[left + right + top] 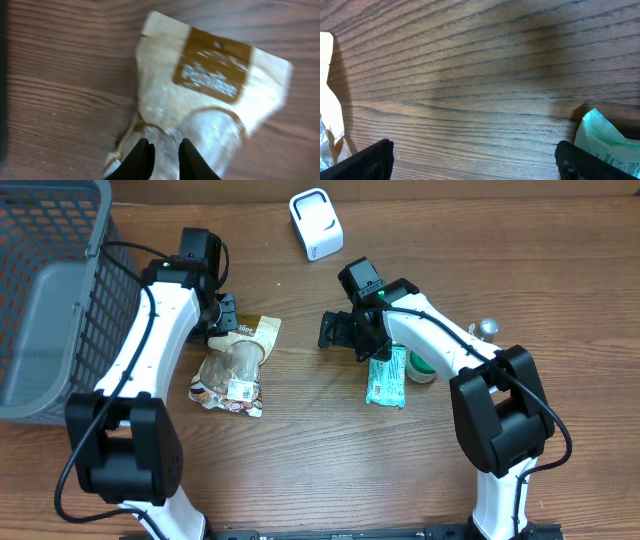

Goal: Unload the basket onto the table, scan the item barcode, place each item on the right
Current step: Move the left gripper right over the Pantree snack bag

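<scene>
overhead: left gripper (231,323) hovers over the snack pouch (235,365) near the basket (60,220); right gripper (328,330) gapes wide.

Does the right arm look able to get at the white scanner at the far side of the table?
Probably yes: the right claw is open and empty, and only bare table lies between it and the white scanner.

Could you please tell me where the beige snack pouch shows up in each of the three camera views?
Overhead: the snack pouch lies left of centre.
Left wrist: the pouch fills the centre and right.
Right wrist: only a beige sliver at the far left edge.
Shared landmark: the wood-grain table under it in all three.
</scene>
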Motion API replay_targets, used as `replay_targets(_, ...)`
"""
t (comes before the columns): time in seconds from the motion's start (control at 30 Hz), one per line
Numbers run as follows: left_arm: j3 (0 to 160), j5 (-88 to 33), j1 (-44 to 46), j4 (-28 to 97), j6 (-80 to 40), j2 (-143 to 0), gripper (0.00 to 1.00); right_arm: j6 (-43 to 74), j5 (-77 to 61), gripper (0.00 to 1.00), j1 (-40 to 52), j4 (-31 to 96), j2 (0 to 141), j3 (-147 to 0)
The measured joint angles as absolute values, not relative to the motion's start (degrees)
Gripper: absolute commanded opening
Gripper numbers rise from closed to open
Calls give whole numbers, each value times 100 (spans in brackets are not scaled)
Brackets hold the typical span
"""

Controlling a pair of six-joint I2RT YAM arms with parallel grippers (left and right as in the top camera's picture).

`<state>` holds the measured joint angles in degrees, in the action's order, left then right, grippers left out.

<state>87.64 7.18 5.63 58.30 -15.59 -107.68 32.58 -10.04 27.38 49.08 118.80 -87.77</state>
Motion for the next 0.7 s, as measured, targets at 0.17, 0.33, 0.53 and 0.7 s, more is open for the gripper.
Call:
replay_targets(0.17,8761,1258,556,5596,-1686,-11174,8,3256,-1002,100,2738,4910,11880,-8777)
replay_targets(0.33,8742,1525,449,5398,-1728,-11633,10,3260,-1004,100,2738,4904,11880,-8777)
replay_targets(0.53,8735,1313,290,5266,-1695,-11961,10,3258,-1004,100,2738,4904,11880,-8777)
replay_targets(0.7,8733,454,281,5315,-1319,-12003,10,3260,-1004,100,2735,4908,11880,-8777)
